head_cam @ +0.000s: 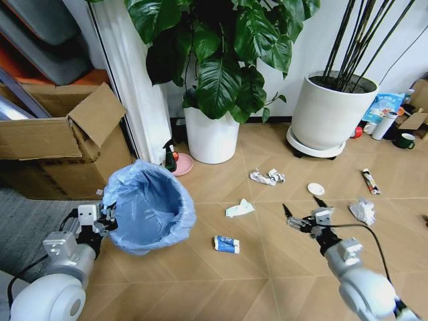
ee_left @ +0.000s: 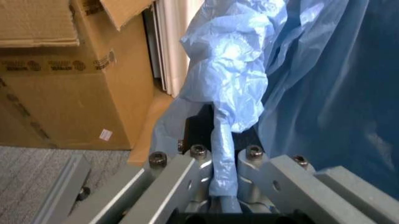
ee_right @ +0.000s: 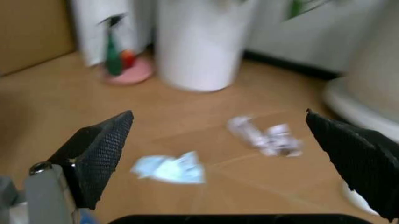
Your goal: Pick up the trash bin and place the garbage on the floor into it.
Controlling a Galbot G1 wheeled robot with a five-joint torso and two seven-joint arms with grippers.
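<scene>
The trash bin (head_cam: 150,204), lined with a crinkled light-blue bag (ee_left: 237,70), is at the left, and my left gripper (head_cam: 107,217) is shut on its near-left rim. In the left wrist view the fingers (ee_left: 187,172) pinch a fold of the bag. My right gripper (head_cam: 304,214) hangs open over the floor (head_cam: 267,267) at the right. Garbage lies scattered: a white tissue (head_cam: 239,208) (ee_right: 168,168), a blue-white packet (head_cam: 227,244), crumpled paper (head_cam: 267,177) (ee_right: 265,135), a white disc (head_cam: 315,189), a wrapper stick (head_cam: 370,180) and another tissue (head_cam: 362,210).
Two big white plant pots (head_cam: 212,134) (head_cam: 331,110) stand at the back. A green spray bottle (head_cam: 170,155) sits beside the left pot. An open cardboard box (head_cam: 60,140) is at the far left on a grey mat (head_cam: 27,221). Cups and clutter (head_cam: 388,124) line the right wall.
</scene>
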